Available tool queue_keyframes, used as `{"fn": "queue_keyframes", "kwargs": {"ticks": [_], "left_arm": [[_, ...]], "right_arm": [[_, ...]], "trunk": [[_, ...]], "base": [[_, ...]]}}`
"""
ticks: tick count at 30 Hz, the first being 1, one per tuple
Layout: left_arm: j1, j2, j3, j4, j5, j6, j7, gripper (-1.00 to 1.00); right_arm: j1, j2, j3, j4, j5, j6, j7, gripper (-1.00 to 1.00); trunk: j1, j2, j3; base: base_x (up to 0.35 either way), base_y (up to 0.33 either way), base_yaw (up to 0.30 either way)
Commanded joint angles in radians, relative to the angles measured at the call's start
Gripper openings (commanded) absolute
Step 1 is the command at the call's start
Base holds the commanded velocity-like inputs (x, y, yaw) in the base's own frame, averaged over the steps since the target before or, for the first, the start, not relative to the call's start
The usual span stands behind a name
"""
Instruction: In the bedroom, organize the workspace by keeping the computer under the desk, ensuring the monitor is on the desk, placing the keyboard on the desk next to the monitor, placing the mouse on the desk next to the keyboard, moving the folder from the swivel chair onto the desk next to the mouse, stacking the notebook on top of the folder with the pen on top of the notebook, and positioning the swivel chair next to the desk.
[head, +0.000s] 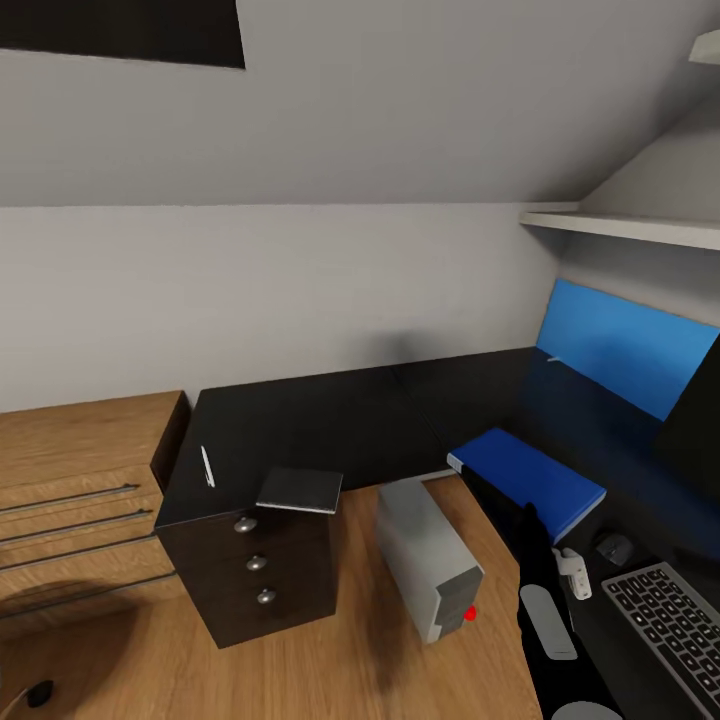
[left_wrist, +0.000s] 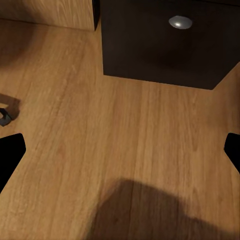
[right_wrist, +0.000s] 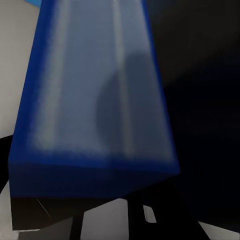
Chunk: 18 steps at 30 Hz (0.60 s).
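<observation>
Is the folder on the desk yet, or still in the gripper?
On the desk: the folder lies flat on its black top, beside the mouse. Whether the right gripper's jaws grip it: cannot tell.

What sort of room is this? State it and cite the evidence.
Probably an attic bedroom's work corner: a sloped white ceiling, a glossy black L-shaped desk with a blue back panel, and a grey tower computer on the wood floor.

The L-shaped desk (head: 330, 420) has a glossy black top. Near its left end lie the pen (head: 207, 466) and, overhanging the front edge above the drawers, the notebook (head: 300, 489). At the inner corner lies the blue folder (head: 528, 478); farther right, near the front edge, sit the mouse (head: 614, 547) and the keyboard (head: 668, 628).
</observation>
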Motion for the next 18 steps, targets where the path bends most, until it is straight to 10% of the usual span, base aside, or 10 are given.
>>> {"fn": "queue_keyframes", "kwargs": {"ticks": [1, 18], "left_arm": [[-0.001, 0.001, -0.009, -0.004, 0.004, -0.005, 0.007, 1.00], [-0.001, 0.001, -0.009, -0.004, 0.004, -0.005, 0.006, 1.00]], "right_arm": [[-0.001, 0.001, -0.002, -0.001, -0.013, -0.001, 0.006, -1.00], [-0.001, 0.001, -0.002, -0.003, -0.015, 0.005, 0.013, -1.00]], "trunk": [[0.000, -0.001, -0.001], [0.000, -0.001, -0.001]], "base": [[0.000, 0.000, 0.000], [0.000, 0.000, 0.000]]}}
